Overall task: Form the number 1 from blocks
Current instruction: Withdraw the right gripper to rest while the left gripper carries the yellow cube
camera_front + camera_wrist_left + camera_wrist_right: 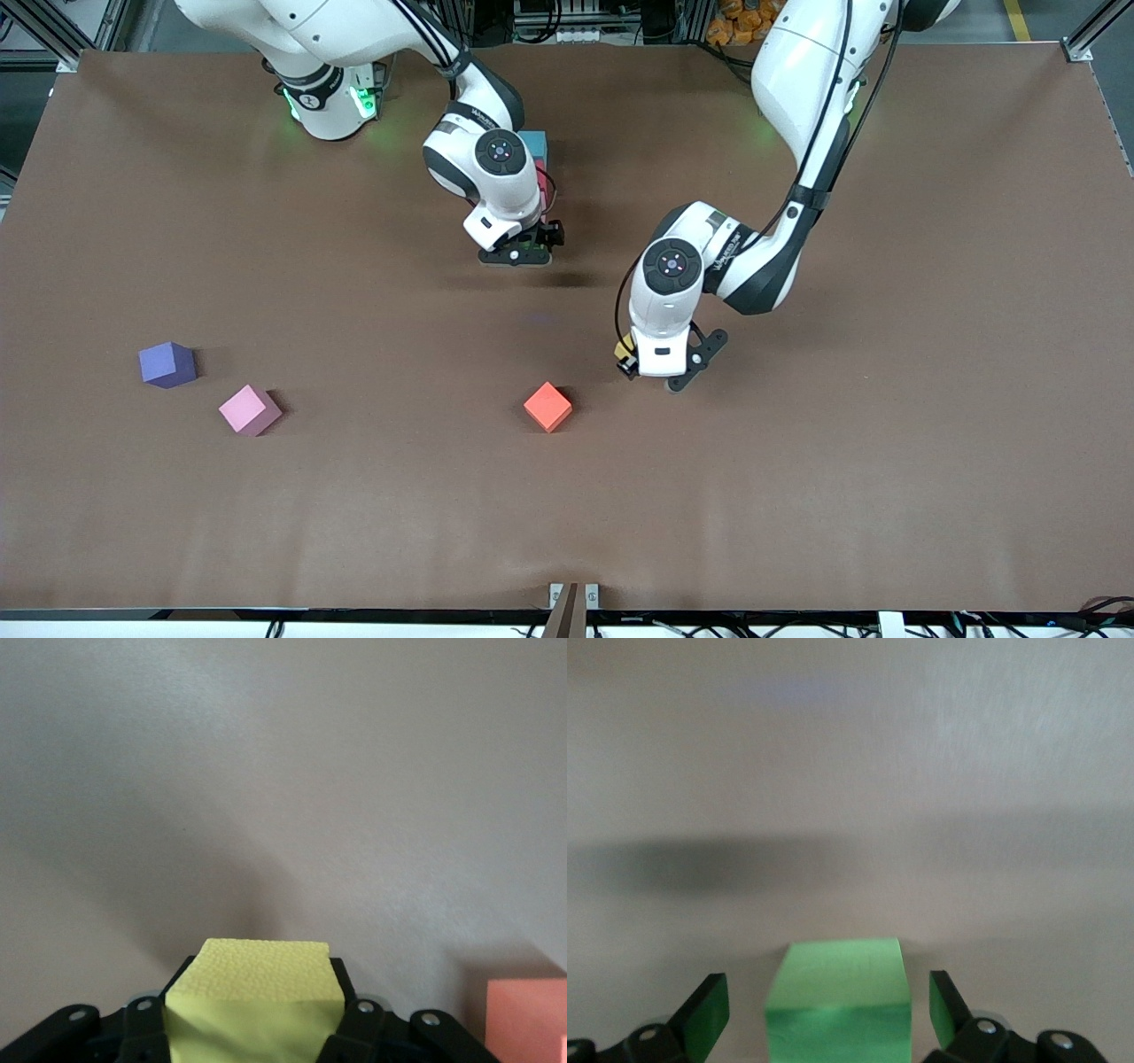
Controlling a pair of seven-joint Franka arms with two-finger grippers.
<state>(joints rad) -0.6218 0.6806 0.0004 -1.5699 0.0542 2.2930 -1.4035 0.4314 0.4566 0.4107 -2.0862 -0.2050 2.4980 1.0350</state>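
A light blue block and a red block lie in a line near the right arm's base, partly covered by that arm. My right gripper is low just past the red one. It stands open around a green block on the table, with a gap at each finger; the arm hides this block in the front view. My left gripper is shut on a yellow block, low over the table beside the orange cube. A pink block lies apart toward the right arm's end.
An orange cube sits near the middle, nearer the front camera than the line; its corner also shows as the orange cube in the left wrist view. A purple cube rests beside the pink block. The brown table spreads wide.
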